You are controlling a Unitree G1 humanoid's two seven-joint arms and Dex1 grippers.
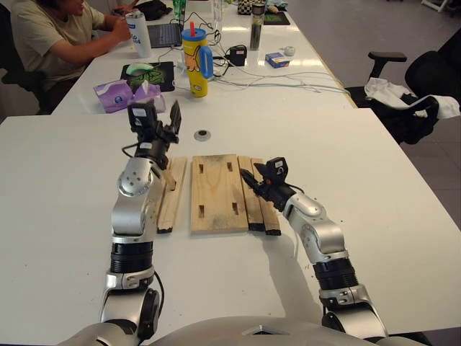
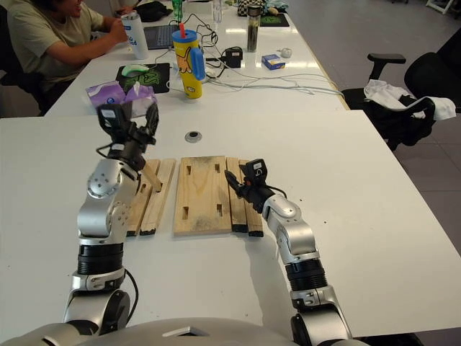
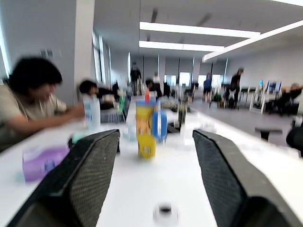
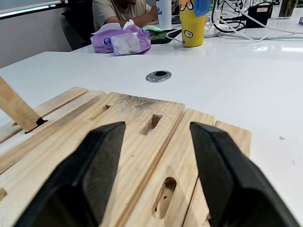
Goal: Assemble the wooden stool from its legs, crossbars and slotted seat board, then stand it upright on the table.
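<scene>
Left gripper [image 1: 155,117] is raised, fingers apart and empty. Right gripper [image 4: 156,128], also spread and empty, sits low over the pale wooden leg planks [image 1: 261,209] touching the flat slotted wooden seat board [image 1: 215,193]. The board's long axis runs away from the robot. Beyond it, a yellow plastic tumbler [image 1: 195,68] holds a red straw [image 1: 192,27].

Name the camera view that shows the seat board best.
The left eye view: the whole seat board lies flat, all four slots visible. The right eye view shows the same. The right wrist view catches part of it, two slots. The left wrist view points away, toward the yellow cup.
</scene>
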